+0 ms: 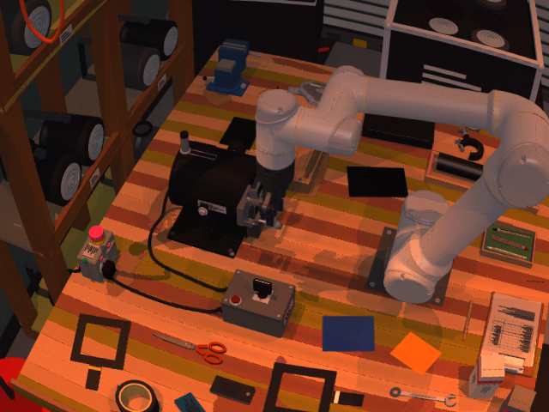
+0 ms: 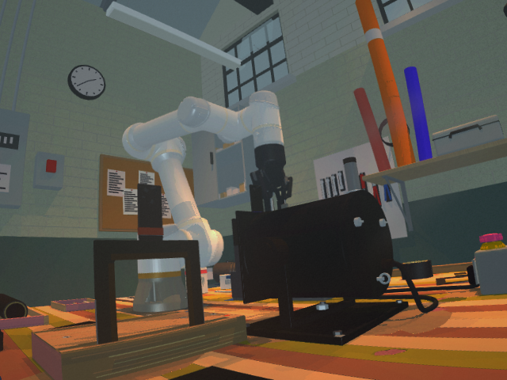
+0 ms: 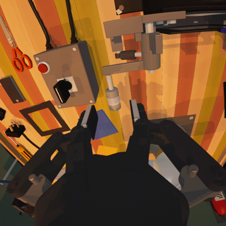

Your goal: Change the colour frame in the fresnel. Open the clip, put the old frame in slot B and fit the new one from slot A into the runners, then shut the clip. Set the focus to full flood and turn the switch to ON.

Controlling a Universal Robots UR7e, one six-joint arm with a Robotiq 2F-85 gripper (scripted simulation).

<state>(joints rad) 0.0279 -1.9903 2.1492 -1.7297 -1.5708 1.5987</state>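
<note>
My gripper (image 1: 266, 200) (image 2: 271, 195) (image 3: 111, 112) hangs fingers down over the front of the black fresnel lantern (image 1: 210, 188) (image 2: 315, 249), right above its grey clip (image 1: 252, 213) (image 3: 135, 48). The clip's small cylindrical handle (image 3: 113, 98) points toward my fingertips in the wrist camera. A dark colour frame's tab (image 2: 256, 199) sticks up from the lantern's front runners beside my fingers. Another frame (image 2: 147, 278) stands upright in the wooden slot rack (image 2: 135, 339) (image 1: 310, 170). The grey switch box (image 1: 258, 301) (image 3: 67, 73), with a black rotary knob and a red lamp, sits nearer on the bench. The gripper is open and holds nothing.
The lantern's body and clip bracket stand directly under the fingers. Black cables (image 1: 164, 266) run from the lantern and an emergency-stop box (image 1: 96, 253) to the switch box. Loose frames (image 1: 101, 341), scissors (image 1: 195, 348), blue (image 1: 348, 332) and orange (image 1: 415, 352) gel sheets lie at the bench front.
</note>
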